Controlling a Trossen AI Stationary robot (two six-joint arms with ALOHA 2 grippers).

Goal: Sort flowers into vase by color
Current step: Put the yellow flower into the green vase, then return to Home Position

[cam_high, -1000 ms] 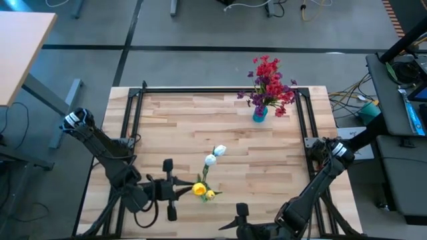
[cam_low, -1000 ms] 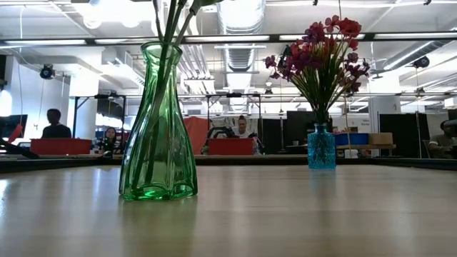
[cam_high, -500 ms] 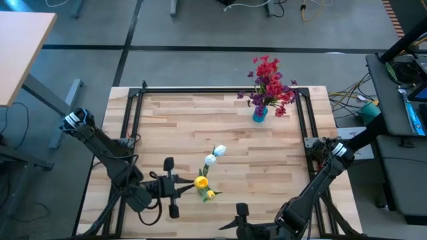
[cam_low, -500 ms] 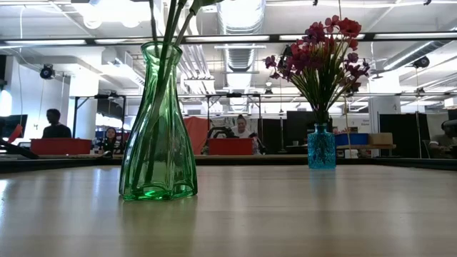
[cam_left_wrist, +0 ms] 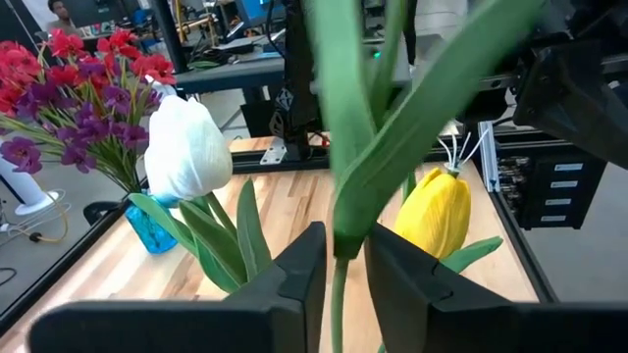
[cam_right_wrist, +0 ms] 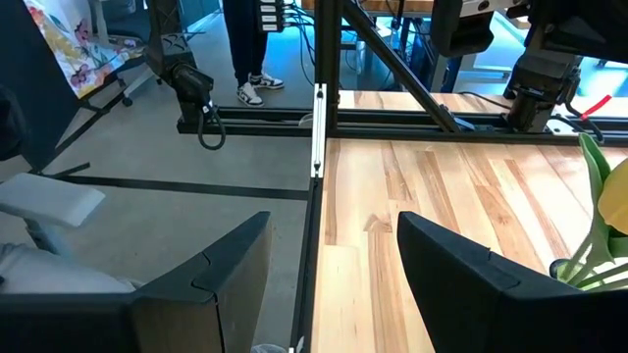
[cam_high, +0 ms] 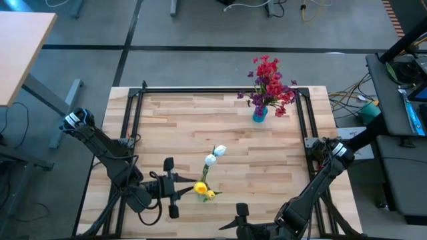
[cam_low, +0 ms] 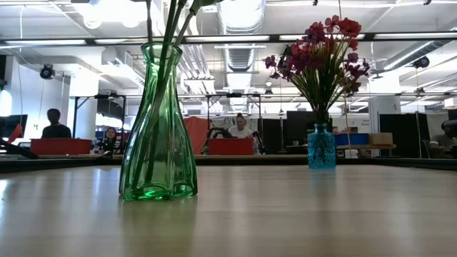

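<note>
A green glass vase (cam_low: 158, 121) stands near the table's front and holds white (cam_high: 215, 155) and yellow (cam_high: 200, 189) tulip-like flowers on green stems. My left gripper (cam_high: 183, 190) reaches level toward it from the table's left. Its fingers are open a narrow gap (cam_left_wrist: 345, 284), with one green stem (cam_left_wrist: 339, 294) running between them. A yellow bud (cam_left_wrist: 435, 213) and a white bud (cam_left_wrist: 186, 147) show just beyond. A small blue vase (cam_high: 259, 113) at the far right holds the red and purple flowers (cam_high: 269, 83). My right gripper (cam_right_wrist: 334, 275) waits open at the near edge, with nothing between its fingers. My left gripper has the stem (cam_left_wrist: 339, 294) between its fingertips, below a leaf joint, coming level from the table's left across the upright stem. A sliver of room shows on each side of the stem, so I cannot tell whether the fingers touch it.
Black frame rails (cam_high: 220, 90) run along the table's far and side edges. Bare wood lies between the two vases (cam_high: 200, 120). People sit at desks in the room far behind (cam_low: 239, 128).
The yellow bud by my left gripper shifted a little toward the far edge, then came back to about where it was. In the low view one stem in the green vase now stands straighter.
</note>
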